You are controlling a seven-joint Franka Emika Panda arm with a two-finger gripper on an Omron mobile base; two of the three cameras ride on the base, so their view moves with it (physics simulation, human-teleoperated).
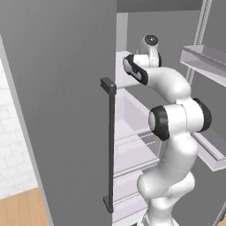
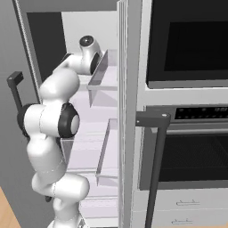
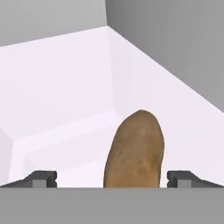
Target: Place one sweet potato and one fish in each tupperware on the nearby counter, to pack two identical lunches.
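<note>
The arm reaches into the open fridge (image 1: 132, 114), at the picking-up step. Its gripper (image 3: 111, 179) stands fully open and holds nothing. A sweet potato (image 3: 134, 151) lies between the fingertips (image 3: 41, 179), slightly nearer the right one; whether it touches is hard to tell. Next, the jaws probably need centring before closing.

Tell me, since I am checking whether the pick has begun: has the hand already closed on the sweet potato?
No, the hand stands wide open, its fingertips apart on either side of the sweet potato.
</note>
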